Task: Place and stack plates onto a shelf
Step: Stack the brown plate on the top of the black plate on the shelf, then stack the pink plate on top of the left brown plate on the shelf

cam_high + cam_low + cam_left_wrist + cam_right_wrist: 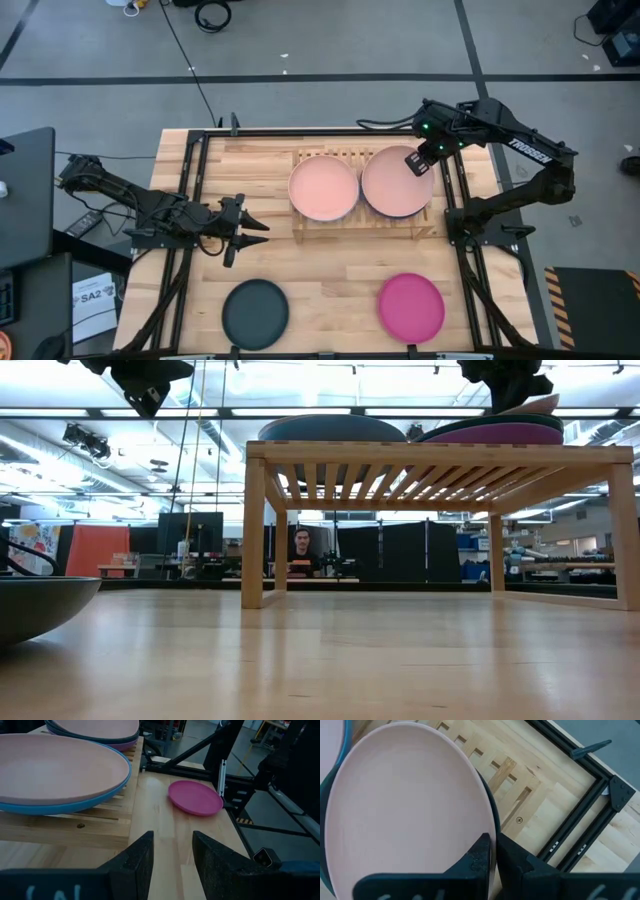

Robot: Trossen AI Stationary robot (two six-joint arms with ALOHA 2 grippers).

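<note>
The wooden shelf [360, 232] holds two stacks, each topped by a salmon pink plate. The left stack [323, 188] is pink on blue [65, 802]. On the right stack, the top pink plate [392, 185] lies over a dark plate [491, 805] and a purple one [500, 433]. My right gripper [418, 165] is shut on this plate's far right rim. My left gripper [250, 228] hovers open over the table's left part, touching nothing. A black plate [254, 313] and a magenta plate [411, 306] lie on the table near its front edge. My right gripper [494, 857] pinches the pink plate's rim [491, 832] on its far right side, one finger over the plate's inner face and one outside the rim. The fingers point steeply down from above. The plate [535, 405] sits tilted, held side raised, its other side on the stack.
Black frame rails [470, 250] run along both sides of the table. Bare wood lies between the shelf and the two plates at the front. A person [300, 552] sits far behind the table in the low view.
</note>
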